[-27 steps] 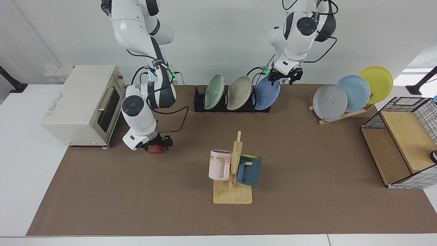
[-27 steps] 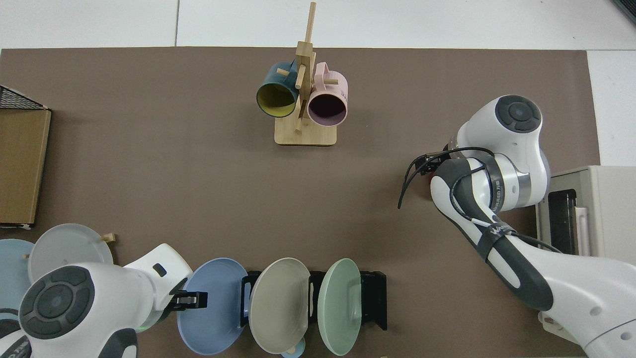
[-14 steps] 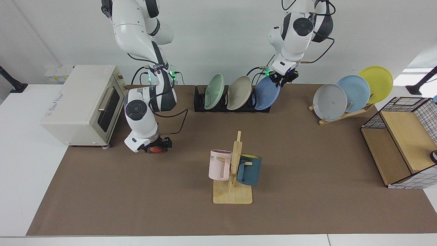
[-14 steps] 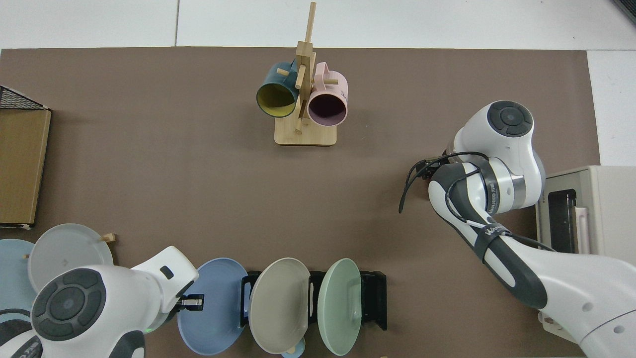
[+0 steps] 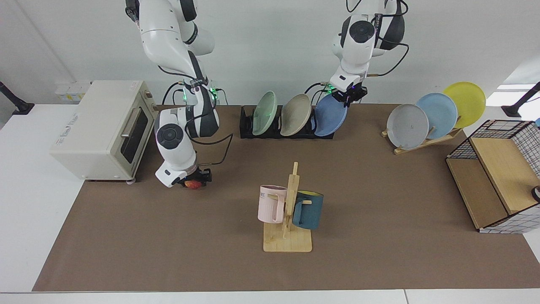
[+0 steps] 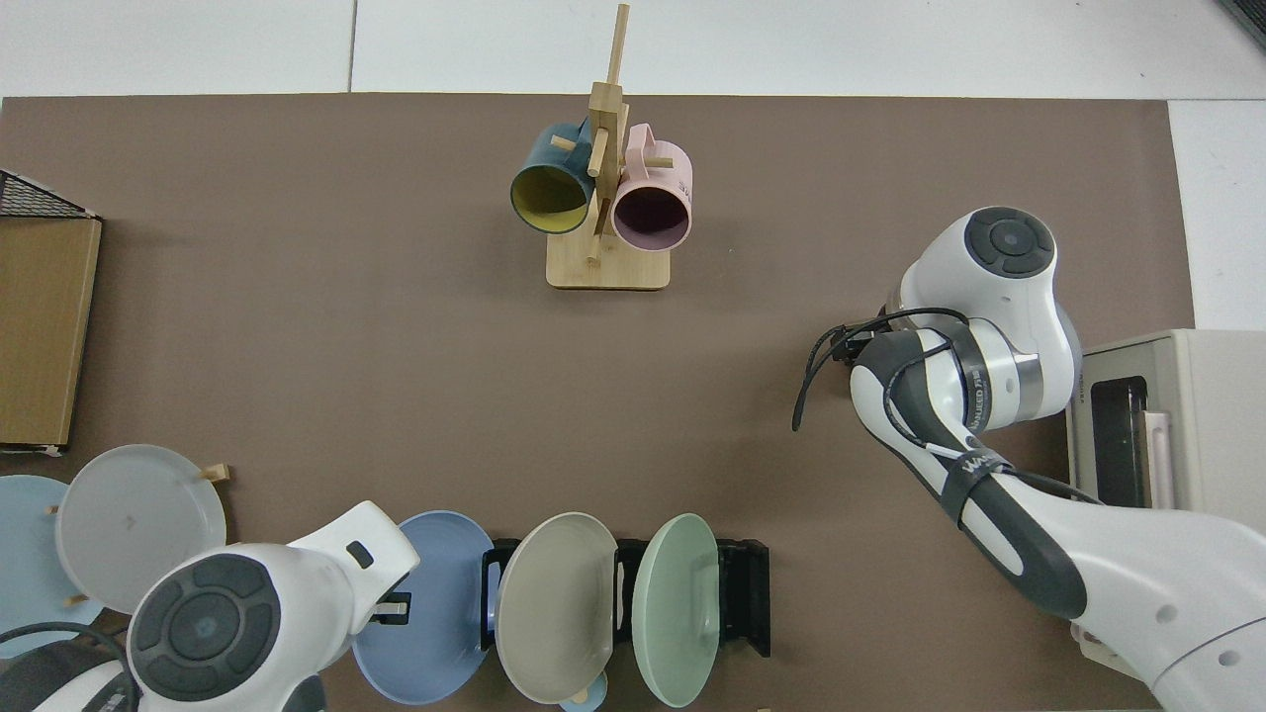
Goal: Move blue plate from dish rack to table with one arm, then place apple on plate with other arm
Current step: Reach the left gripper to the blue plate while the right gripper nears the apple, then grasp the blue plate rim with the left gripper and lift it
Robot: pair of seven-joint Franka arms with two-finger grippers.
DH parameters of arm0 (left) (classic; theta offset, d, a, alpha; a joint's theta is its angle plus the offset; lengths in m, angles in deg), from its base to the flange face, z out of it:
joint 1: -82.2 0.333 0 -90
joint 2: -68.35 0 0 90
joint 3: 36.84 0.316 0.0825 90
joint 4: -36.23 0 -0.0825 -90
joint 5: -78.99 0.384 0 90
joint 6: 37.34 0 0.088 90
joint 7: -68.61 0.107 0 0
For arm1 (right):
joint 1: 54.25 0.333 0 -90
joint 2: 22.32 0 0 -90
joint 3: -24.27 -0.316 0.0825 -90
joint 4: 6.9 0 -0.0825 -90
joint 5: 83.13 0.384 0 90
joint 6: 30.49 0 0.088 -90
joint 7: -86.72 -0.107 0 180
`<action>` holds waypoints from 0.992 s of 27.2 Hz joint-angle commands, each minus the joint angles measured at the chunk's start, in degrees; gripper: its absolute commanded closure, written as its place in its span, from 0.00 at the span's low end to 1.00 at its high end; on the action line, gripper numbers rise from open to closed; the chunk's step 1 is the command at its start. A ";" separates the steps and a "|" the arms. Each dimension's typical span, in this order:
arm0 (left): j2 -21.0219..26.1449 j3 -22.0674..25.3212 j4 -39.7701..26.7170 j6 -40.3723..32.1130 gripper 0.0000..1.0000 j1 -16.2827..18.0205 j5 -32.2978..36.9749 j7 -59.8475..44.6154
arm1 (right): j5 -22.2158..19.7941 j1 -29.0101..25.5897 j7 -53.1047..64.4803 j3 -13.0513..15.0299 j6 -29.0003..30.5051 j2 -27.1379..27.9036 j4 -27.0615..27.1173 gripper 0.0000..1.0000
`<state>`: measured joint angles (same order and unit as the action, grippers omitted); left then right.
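Observation:
The blue plate [image 5: 330,120] [image 6: 435,618] stands on edge in the end slot of the black dish rack [image 5: 247,126] [image 6: 749,603], the slot nearest the wooden rack. My left gripper [image 5: 349,98] [image 6: 394,606] is down at the plate's top rim, and its wrist covers a small part of it from above. The red and yellow apple [image 5: 193,185] rests on the brown table [image 5: 379,190] in front of the toaster oven. My right gripper [image 5: 195,181] sits low right over the apple. In the top view the right arm hides the apple.
A green plate [image 5: 265,113] and a beige plate [image 5: 295,115] share the dish rack. A wooden rack [image 5: 422,141] at the side holds grey, pale blue and yellow plates. A mug tree [image 5: 289,211] stands mid-table, a toaster oven [image 5: 105,126] behind the right arm, and a wire basket [image 5: 493,173] at the far end.
The left wrist has turned and the gripper has settled closer onto the blue plate's rim. The right arm's forearm has shifted a little above the apple. Plate and apple have not moved.

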<state>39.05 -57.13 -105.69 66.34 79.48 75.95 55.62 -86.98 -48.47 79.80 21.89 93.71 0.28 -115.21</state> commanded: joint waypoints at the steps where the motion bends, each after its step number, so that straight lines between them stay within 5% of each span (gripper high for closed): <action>1: -1.02 -2.74 1.90 -3.48 1.00 -0.09 4.70 -5.90 | -0.81 -0.07 -0.11 0.01 -0.18 -1.60 -1.56 1.00; 16: 0.30 -3.89 7.79 -6.91 1.00 0.69 10.25 -10.65 | -0.11 -0.68 -0.20 0.01 -2.38 -4.58 2.13 1.00; 27: 12.15 4.19 17.72 -2.35 1.00 2.19 10.34 -7.15 | 1.38 -0.95 -2.75 0.00 -9.14 -10.29 5.73 1.00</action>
<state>42.84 -56.82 -94.45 62.10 81.32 86.22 46.17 -86.78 -48.69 78.81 22.28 87.25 -7.03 -110.23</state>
